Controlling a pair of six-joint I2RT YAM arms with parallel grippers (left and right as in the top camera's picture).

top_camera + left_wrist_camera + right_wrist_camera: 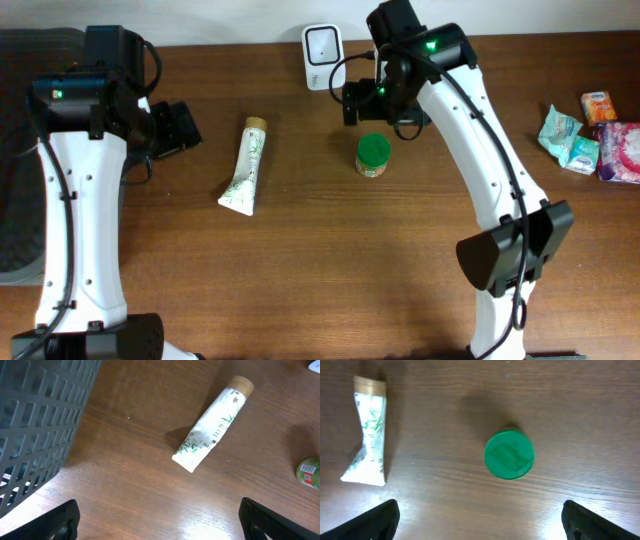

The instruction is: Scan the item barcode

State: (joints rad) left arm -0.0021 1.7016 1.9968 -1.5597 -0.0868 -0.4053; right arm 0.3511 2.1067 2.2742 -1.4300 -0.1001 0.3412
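A: The left gripper (180, 128) is hanging spread wide and empty near the white leaf-printed tube with the tan cap (246, 166). And the right gripper (362, 103)?

B: It's hovering, jaws wide, over the green-lidded jar (373, 155), which is standing upright just before the white box scanner (322, 45). I'd be gripping the jar's sides and turning its printed side toward the scanner.

A: Obstacles?

B: None; the pastel packets (590, 135) are lying far right.
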